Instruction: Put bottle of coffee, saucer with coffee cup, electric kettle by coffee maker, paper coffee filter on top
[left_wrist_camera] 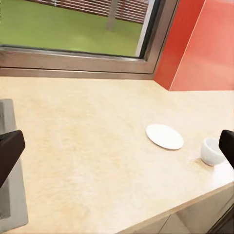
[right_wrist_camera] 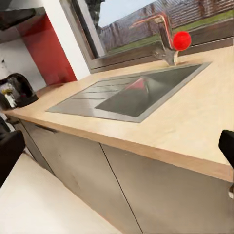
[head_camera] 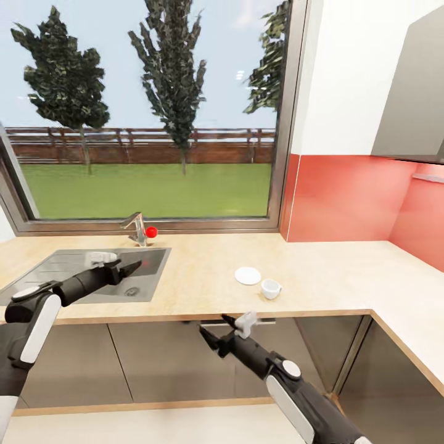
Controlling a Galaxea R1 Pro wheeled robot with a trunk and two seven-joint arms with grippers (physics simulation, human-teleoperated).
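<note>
Pale wood-look kitchen countertop (head_camera: 203, 280), brushed-metal sink (head_camera: 68, 271), glossy grey cabinets (head_camera: 166, 357).

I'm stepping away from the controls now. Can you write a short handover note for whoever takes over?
Left end effector: open, empty, over the sink.
Right end effector: open, empty, in front of the kitchen countertop edge.
Saucer and coffee cup sit side by side on the countertop, cup not yet on saucer.
A dark appliance stands at the far end; identity unclear.
Left: everything.
</note>
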